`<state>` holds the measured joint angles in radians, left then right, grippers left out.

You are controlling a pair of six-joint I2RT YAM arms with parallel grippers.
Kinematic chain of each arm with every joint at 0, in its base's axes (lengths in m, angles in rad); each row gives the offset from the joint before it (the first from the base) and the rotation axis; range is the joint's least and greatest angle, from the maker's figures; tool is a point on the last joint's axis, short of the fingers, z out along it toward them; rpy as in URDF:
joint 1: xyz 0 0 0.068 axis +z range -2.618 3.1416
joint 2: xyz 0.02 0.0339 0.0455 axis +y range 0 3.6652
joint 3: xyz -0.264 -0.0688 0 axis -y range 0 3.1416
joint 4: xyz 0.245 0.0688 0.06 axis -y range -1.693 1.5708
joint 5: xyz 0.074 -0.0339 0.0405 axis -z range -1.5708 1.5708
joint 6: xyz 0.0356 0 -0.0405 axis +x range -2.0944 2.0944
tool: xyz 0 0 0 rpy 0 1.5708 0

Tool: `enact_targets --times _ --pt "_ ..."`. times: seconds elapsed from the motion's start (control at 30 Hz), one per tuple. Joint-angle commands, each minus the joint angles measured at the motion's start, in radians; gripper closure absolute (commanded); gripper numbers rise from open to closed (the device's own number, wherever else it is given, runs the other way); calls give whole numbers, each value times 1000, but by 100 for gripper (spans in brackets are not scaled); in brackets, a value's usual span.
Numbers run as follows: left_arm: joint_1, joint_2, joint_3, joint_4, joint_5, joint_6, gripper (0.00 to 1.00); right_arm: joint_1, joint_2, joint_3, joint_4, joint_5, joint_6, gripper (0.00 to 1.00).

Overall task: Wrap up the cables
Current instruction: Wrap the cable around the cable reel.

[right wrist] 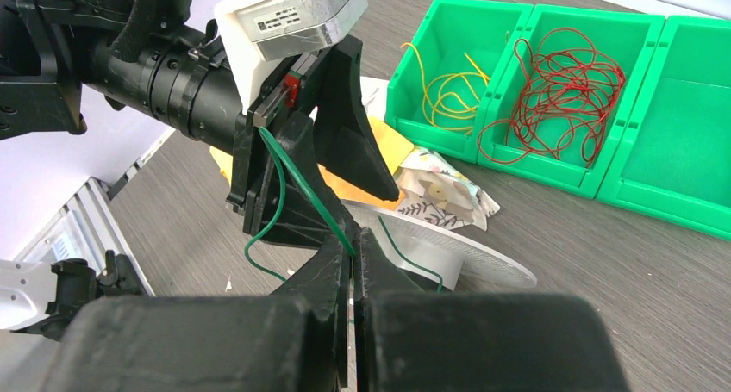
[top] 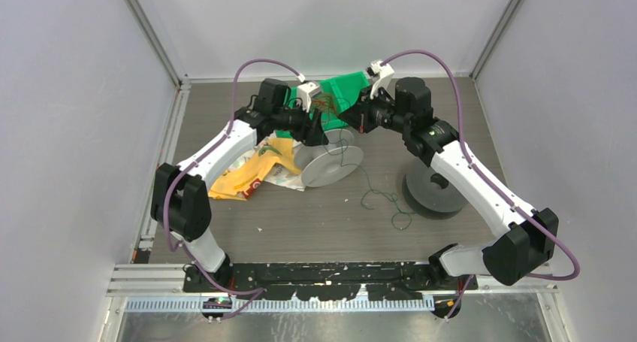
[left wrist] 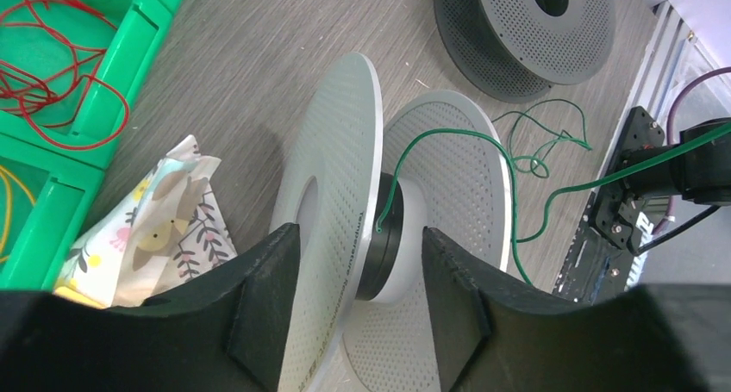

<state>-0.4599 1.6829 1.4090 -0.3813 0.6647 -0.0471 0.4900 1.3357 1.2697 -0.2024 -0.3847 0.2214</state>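
Note:
A thin dark green cable (top: 379, 199) trails in loops over the table. In the left wrist view its end (left wrist: 380, 224) sits at the black hub of a light grey spool (left wrist: 345, 177). My left gripper (left wrist: 360, 310) is closing on this spool (top: 328, 161), tilted on edge, with its fingers on either side of the near flange and hub. My right gripper (right wrist: 354, 256) is shut on the green cable (right wrist: 302, 181) just beside the left gripper (right wrist: 319, 159), above the spool. Red cables (right wrist: 552, 90) and yellow cables (right wrist: 440, 86) lie in green bins.
A row of green bins (top: 342, 92) stands at the back centre. A dark grey spool (top: 434, 194) lies flat to the right. Yellow and patterned bags (top: 255, 173) lie to the left of the light spool. Grey walls close in both sides.

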Motion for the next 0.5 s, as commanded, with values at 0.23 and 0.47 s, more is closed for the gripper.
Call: enact_targets --times 0.23,0.47 --pt "-10 5 15 70 -29 -4 56 4 2 36 43 -11 15 100" --pt "-26 2 1 93 -71 4 56 4 0 34 41 -10 13 99"
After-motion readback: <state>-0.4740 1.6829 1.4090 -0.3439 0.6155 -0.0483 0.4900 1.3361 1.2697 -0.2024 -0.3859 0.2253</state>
